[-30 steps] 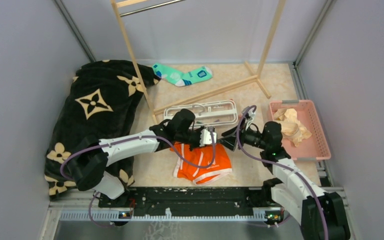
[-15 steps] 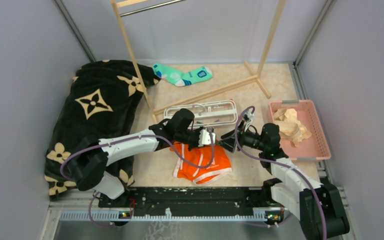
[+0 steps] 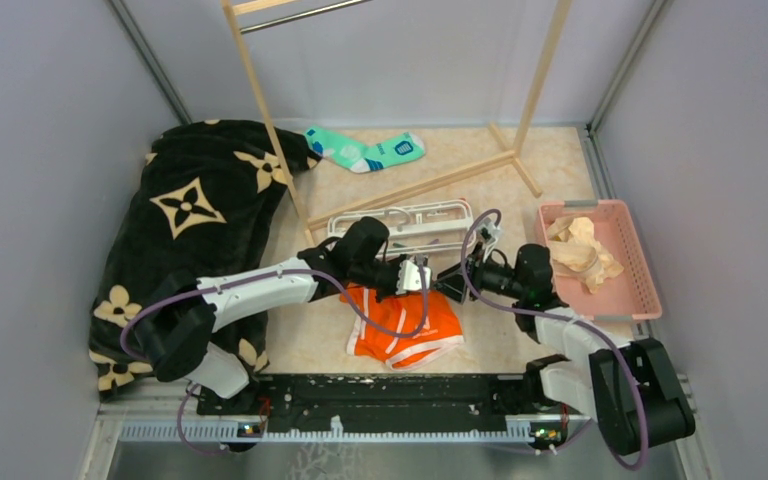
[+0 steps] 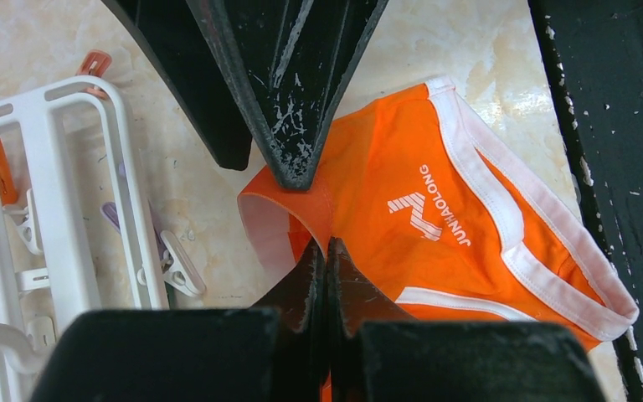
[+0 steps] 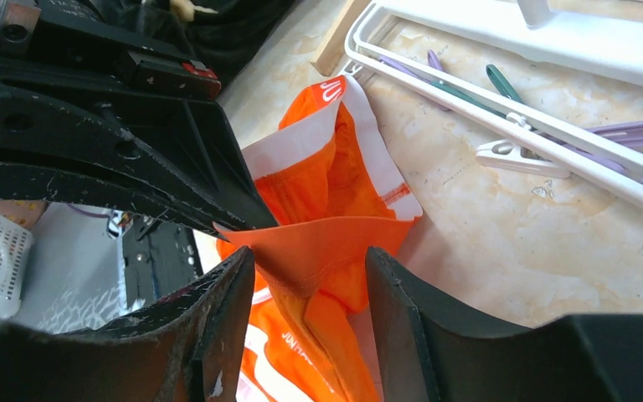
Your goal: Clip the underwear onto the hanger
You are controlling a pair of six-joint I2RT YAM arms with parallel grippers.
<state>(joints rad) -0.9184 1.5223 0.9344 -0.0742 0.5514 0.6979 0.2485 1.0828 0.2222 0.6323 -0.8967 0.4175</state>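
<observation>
The orange underwear (image 3: 405,325) lies on the table just in front of the white hanger (image 3: 405,222), which lies flat. My left gripper (image 3: 422,275) is shut on a raised fold at the underwear's far edge; the left wrist view shows its jaws (image 4: 326,251) pinched on the orange cloth (image 4: 435,226), with the hanger (image 4: 59,209) to the left. My right gripper (image 3: 452,282) faces it from the right, open. In the right wrist view its jaws (image 5: 310,260) stand either side of the lifted fold (image 5: 335,226). The hanger frame (image 5: 552,42) and its clips (image 5: 519,155) lie beyond.
A tall wooden rack (image 3: 415,185) stands behind the hanger, with a teal sock (image 3: 365,152) near it. A pink basket (image 3: 640,285) with beige cloth (image 3: 582,250) is at the right. A black flowered blanket (image 3: 190,220) covers the left side.
My right gripper has moved down a little, and its open jaws now straddle the held fold. The left gripper has stayed put, still holding the underwear.
</observation>
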